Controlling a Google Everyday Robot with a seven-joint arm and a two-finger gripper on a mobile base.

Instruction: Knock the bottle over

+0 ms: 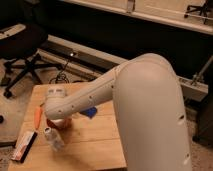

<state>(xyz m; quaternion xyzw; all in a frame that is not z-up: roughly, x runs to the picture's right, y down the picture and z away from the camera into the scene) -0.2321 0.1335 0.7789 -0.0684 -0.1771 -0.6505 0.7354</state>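
Note:
The small clear bottle (53, 138) with a whitish cap stands on the wooden table (95, 142), near its front left part. Just behind it is the red-orange cup (64, 123), partly covered by my arm. My gripper (55, 111) is at the end of the white arm, low over the table, right above the cup and a little behind the bottle. The wrist housing covers most of it. I cannot tell whether it touches the bottle.
An orange stick-like item (37, 116) lies at the table's left side. A flat red and white packet (24, 145) lies at the front left corner. A blue object (90, 112) lies under the arm. A black office chair (22, 47) stands on the floor beyond the table.

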